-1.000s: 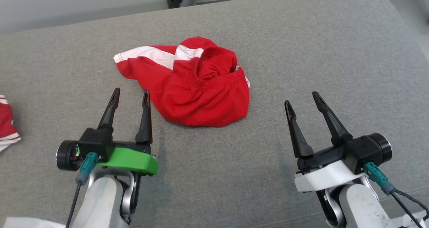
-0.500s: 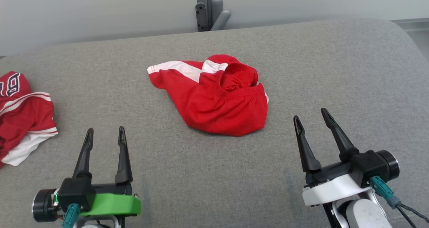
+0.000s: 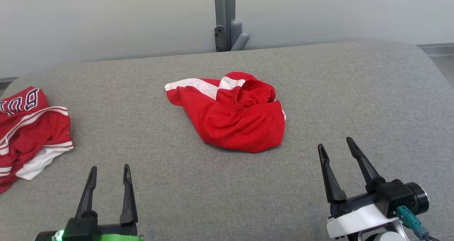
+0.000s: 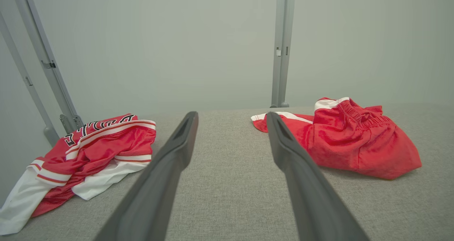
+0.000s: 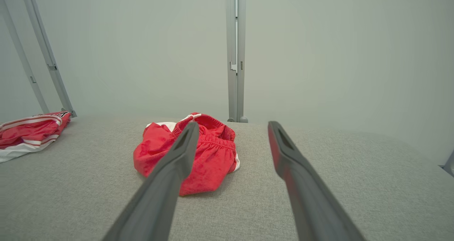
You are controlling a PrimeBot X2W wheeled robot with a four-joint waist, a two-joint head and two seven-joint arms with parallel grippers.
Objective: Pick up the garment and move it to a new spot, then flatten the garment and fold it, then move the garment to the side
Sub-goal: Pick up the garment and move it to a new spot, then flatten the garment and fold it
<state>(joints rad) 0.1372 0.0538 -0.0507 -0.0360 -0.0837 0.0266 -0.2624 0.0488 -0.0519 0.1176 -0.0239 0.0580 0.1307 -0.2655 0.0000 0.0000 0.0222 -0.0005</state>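
Garment (image 3: 241, 127) and jersey (image 3: 32, 127), one each; left pincer (image 3: 110, 167), right pincer (image 3: 335, 142) both spread.

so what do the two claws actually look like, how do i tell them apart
Both have two long, dark, tapering fingers with a slot near each tip, on a black body. The left claw sits on a green mount. The right claw sits on a white mount and has a teal cable plug.
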